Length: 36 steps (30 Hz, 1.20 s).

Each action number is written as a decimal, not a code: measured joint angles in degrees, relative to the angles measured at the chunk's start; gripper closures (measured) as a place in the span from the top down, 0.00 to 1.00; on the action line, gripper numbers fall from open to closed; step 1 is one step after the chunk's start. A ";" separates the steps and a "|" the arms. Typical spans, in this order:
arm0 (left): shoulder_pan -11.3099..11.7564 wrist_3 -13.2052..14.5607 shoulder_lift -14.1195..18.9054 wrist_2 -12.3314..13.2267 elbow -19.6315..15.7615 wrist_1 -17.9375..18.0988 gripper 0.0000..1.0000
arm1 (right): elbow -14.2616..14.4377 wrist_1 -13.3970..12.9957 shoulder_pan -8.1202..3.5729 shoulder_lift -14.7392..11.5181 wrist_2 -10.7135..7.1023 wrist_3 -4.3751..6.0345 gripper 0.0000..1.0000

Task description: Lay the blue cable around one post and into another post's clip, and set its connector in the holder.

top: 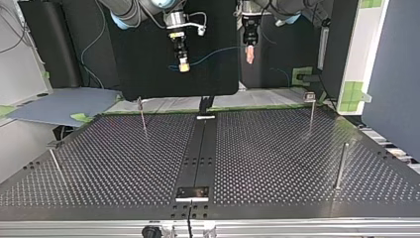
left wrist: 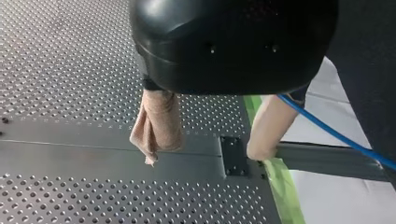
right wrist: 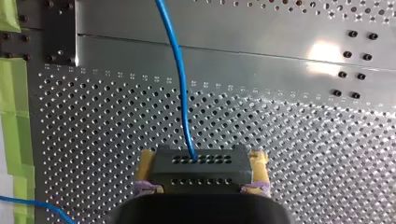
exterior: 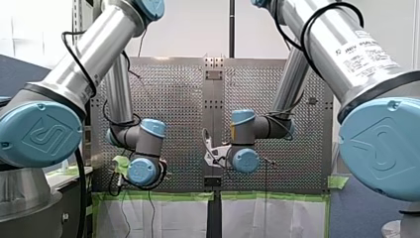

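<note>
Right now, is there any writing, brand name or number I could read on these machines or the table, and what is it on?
Nothing can be read clearly.
White label on my right arm: several printed lines, too blurred to read.
Blue joint caps: a raised emblem, no legible letters.
Table: small numbers along the holes, too blurred to read.
Blue cable, connector: no writing visible.
</note>
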 joint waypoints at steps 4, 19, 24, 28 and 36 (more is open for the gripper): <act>-0.03 -1.65 -0.78 1.83 1.83 0.15 1.00 | -0.49 1.65 0.36 -1.65 1.50 1.43 0.00; 1.78 -9.45 6.55 0.35 4.53 -7.49 1.00 | -5.78 9.10 0.20 -9.11 2.25 2.89 0.00; 2.64 -11.67 8.82 -0.48 5.69 -9.74 1.00 | -8.28 11.60 -0.24 -11.60 1.84 4.23 0.00; 3.24 -12.98 10.72 -0.54 7.17 -11.64 1.00 | -10.21 13.54 -0.55 -13.53 1.40 4.62 0.00; 4.03 -14.62 14.55 0.09 10.68 -15.48 1.00 | -14.21 17.60 -1.02 -17.59 -0.41 4.96 0.00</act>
